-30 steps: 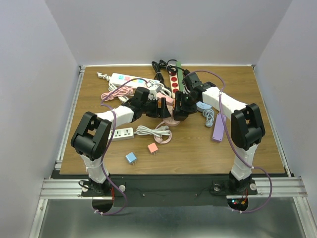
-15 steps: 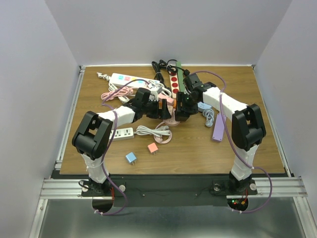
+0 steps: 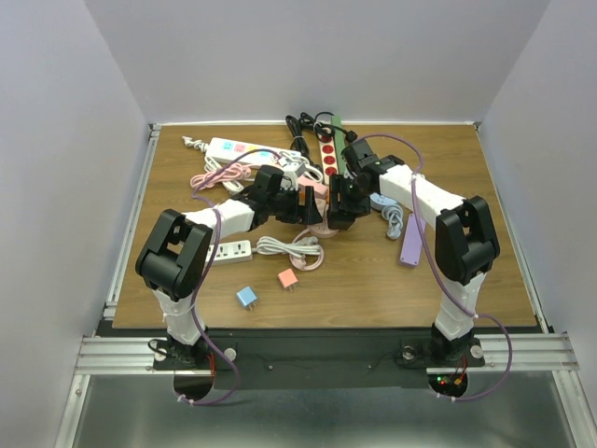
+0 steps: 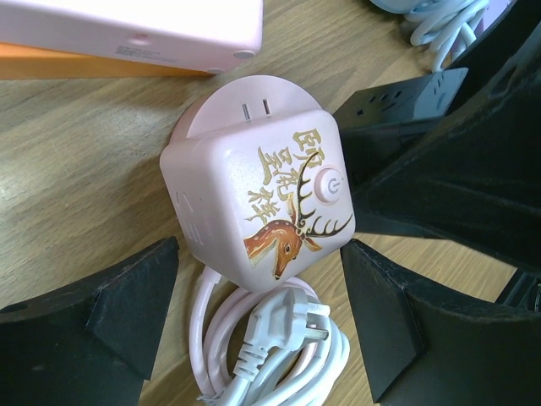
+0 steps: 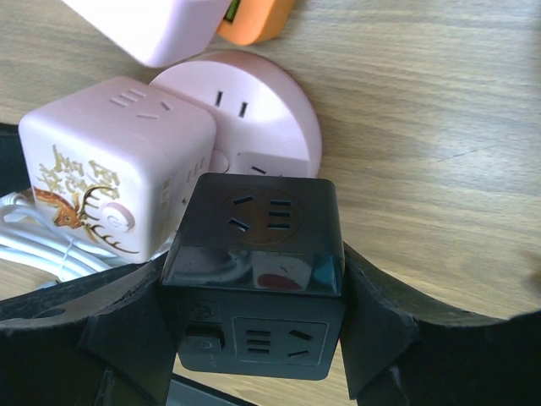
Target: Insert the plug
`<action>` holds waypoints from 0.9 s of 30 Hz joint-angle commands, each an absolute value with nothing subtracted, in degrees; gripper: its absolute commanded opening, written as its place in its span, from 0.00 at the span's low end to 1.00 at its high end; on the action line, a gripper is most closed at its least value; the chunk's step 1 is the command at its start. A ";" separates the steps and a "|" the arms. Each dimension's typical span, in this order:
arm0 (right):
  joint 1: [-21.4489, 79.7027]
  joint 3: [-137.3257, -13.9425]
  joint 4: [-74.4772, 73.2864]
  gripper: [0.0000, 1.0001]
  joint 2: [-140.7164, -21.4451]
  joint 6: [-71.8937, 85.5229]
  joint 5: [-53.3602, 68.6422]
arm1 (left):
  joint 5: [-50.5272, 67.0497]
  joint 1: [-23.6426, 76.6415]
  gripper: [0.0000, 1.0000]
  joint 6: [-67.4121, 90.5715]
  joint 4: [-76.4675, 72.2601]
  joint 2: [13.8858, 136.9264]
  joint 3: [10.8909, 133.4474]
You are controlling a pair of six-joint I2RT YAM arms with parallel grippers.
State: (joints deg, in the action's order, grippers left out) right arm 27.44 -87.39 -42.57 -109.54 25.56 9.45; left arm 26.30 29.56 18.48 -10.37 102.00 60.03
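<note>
A pink cube socket with a deer picture (image 4: 258,199) stands on a round pink base (image 4: 245,106). A white three-pin plug (image 4: 283,326) lies on its coiled white cable just in front of the cube. My left gripper (image 4: 258,321) is open, with its fingers on either side of the plug and cube and touching neither. My right gripper (image 5: 254,338) is shut on a black cube socket (image 5: 254,279), held right next to the pink cube (image 5: 118,161). In the top view both grippers, left (image 3: 303,203) and right (image 3: 338,207), meet at the table's middle.
A pink box (image 4: 127,25) and an orange block (image 4: 84,63) lie just beyond the pink cube. Power strips lie around: white (image 3: 230,250), white at the back (image 3: 233,147), green and red (image 3: 328,154), purple (image 3: 411,238). Blue (image 3: 246,297) and orange (image 3: 287,278) adapters sit near the front.
My right gripper with the black cube has shifted slightly left toward the pink cube. The left arm has hardly moved.
</note>
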 commanded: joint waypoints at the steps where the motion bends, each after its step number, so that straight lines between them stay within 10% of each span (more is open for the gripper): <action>1: 28.91 -89.56 -42.98 0.00 -108.37 26.54 8.88 | 26.37 29.88 0.88 17.49 -10.64 101.34 62.31; 27: 29.00 -90.88 -40.17 0.01 -109.60 27.42 7.02 | 25.84 29.97 0.88 16.96 -9.84 100.55 62.40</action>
State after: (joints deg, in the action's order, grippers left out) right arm 28.60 -88.14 -42.59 -109.71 26.83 5.21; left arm 25.82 29.58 18.06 -9.54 102.00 60.03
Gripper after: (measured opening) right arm 0.679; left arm 0.886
